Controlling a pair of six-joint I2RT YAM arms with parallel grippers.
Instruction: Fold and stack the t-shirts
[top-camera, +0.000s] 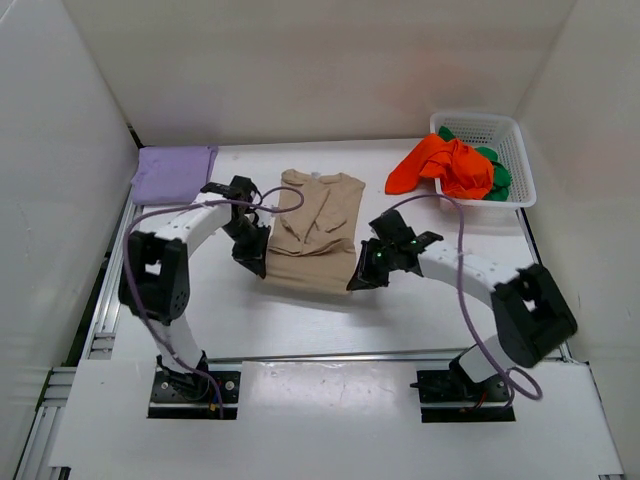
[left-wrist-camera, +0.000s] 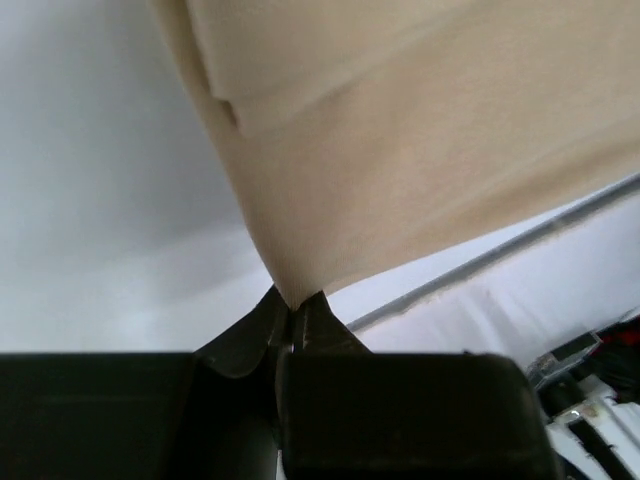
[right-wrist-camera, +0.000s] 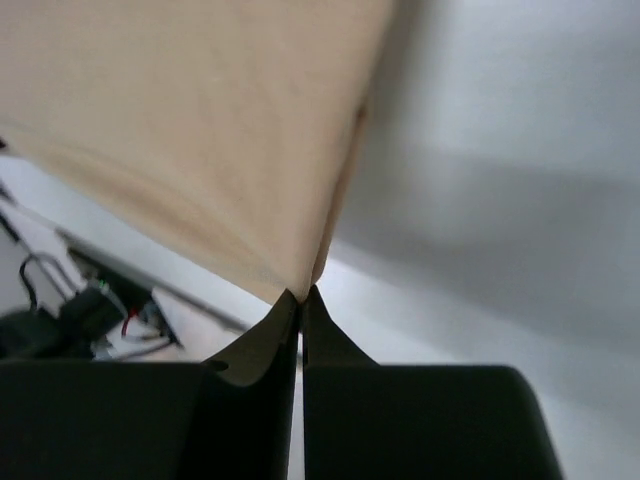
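The beige tan t-shirt (top-camera: 315, 225) lies mid-table with its sleeves folded in. My left gripper (top-camera: 256, 264) is shut on its near left hem corner (left-wrist-camera: 300, 285). My right gripper (top-camera: 362, 277) is shut on its near right hem corner (right-wrist-camera: 300, 275). Both corners are lifted off the table. The lavender purple t-shirt (top-camera: 172, 172) lies folded at the far left. The orange-red t-shirt (top-camera: 445, 165) hangs over the rim of the white mesh basket (top-camera: 518, 160), on top of the green t-shirt (top-camera: 497, 172).
White walls close in the table on the left, back and right. A metal rail (top-camera: 105, 300) runs along the left edge, another (top-camera: 330, 356) along the front. Purple cables (top-camera: 462, 270) loop over both arms.
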